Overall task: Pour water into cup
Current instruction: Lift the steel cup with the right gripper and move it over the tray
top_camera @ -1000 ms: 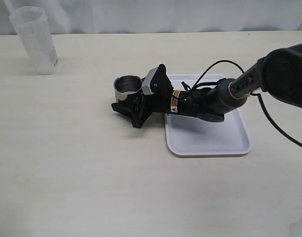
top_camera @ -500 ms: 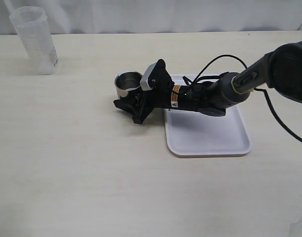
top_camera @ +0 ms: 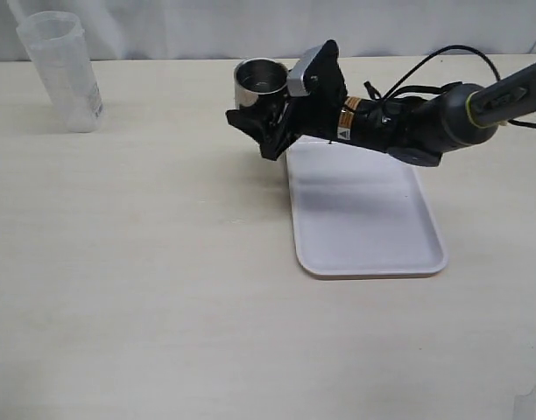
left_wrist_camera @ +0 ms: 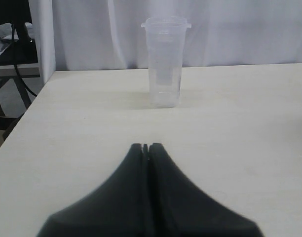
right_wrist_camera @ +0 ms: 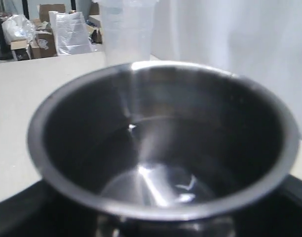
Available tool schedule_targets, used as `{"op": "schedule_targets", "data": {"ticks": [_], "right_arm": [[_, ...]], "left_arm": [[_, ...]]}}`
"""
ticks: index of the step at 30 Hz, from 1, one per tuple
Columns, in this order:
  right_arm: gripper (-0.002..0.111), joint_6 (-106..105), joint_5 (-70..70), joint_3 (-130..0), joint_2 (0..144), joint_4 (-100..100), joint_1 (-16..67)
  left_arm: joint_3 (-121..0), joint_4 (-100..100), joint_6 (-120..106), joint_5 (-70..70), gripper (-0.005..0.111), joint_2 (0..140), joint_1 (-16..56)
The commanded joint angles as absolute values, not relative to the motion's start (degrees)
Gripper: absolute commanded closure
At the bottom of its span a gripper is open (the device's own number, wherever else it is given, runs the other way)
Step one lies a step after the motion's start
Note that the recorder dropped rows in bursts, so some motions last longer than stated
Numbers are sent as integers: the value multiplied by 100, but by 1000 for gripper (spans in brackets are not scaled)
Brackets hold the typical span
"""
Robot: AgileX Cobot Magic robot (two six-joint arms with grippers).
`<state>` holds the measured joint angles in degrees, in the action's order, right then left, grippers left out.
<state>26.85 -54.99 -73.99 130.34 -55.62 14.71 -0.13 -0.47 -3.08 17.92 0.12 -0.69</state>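
The steel cup (top_camera: 257, 80) is held upright in my right gripper (top_camera: 256, 118), lifted off the table near the tray's far left corner. The jaws are shut on the cup's lower wall. In the right wrist view the cup (right_wrist_camera: 161, 143) fills the frame, showing a dark, shiny inside. The tall translucent container (top_camera: 62, 70) stands at the far left of the table, well apart from the cup. It also shows in the left wrist view (left_wrist_camera: 164, 61) and behind the cup in the right wrist view (right_wrist_camera: 126, 29). I cannot make out a water level. My left gripper (left_wrist_camera: 146, 146) is shut and empty, facing the container.
A white tray (top_camera: 364, 219) lies on the table, right of centre, under the right arm. Black cables loop above the arm. A white curtain hangs behind the table, and the table's left edge shows in the left wrist view.
My right gripper has lifted the cup off the table and carried it up, toward the back and a little to the right. The container has not moved.
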Motion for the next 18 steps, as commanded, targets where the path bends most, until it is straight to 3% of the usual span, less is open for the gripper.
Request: {"op": "schedule_targets", "data": {"ticks": [1,8,18], "right_arm": [[104,2739,-5725,-7092,12760,-5460,1103],[104,2432,-6030,-6365,12689,-5214,378],[104,2057,-5960,-6032,12708,-5192,191]], "left_arm": [[0,-72,-287,1752,107,0,-68],[0,-61,-287,1752,107,0,-68],[0,-61,-287,1752,107,0,-68]]}}
